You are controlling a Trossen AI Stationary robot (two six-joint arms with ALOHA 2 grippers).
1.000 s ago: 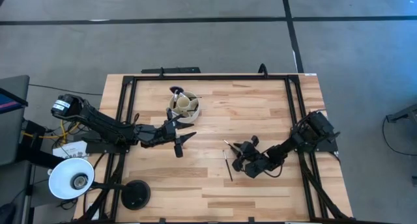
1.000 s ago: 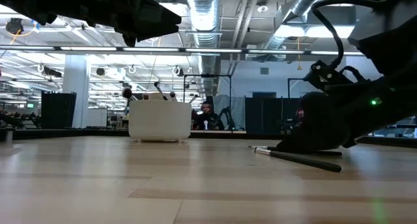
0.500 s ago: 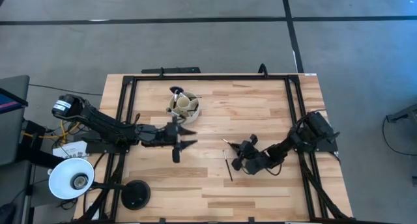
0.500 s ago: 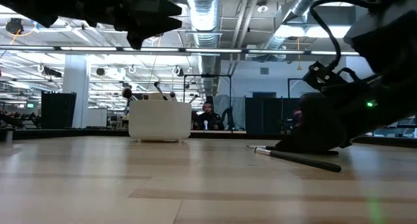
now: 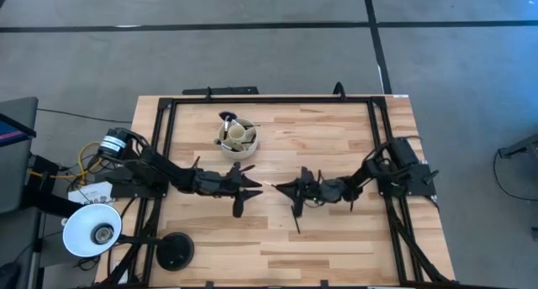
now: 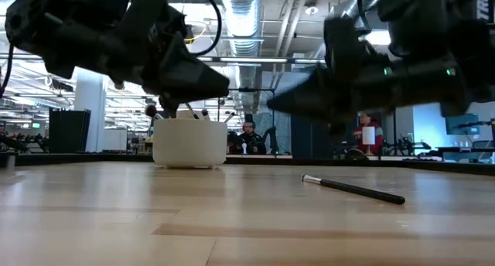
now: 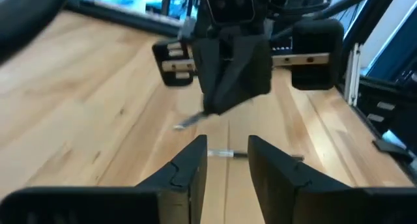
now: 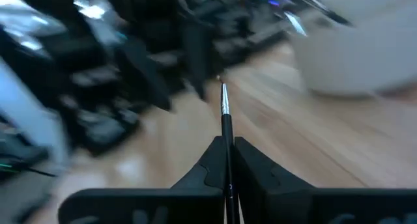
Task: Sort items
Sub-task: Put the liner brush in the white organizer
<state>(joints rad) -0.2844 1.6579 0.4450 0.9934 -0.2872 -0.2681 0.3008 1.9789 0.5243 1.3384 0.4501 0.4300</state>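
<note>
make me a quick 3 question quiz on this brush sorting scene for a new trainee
1. True or false: the right claw is empty.
2. Fill in the blank: the left claw faces the right claw over the table with its fingers ____ (open or shut).
3. Multiple choice: where is the loose brush?
A. in the left claw
B. lying flat on the table
C. gripped by both claws at once

Key:
1. False: it is shut on a thin brush that sticks out forward between its fingers.
2. Open.
3. B.
</note>
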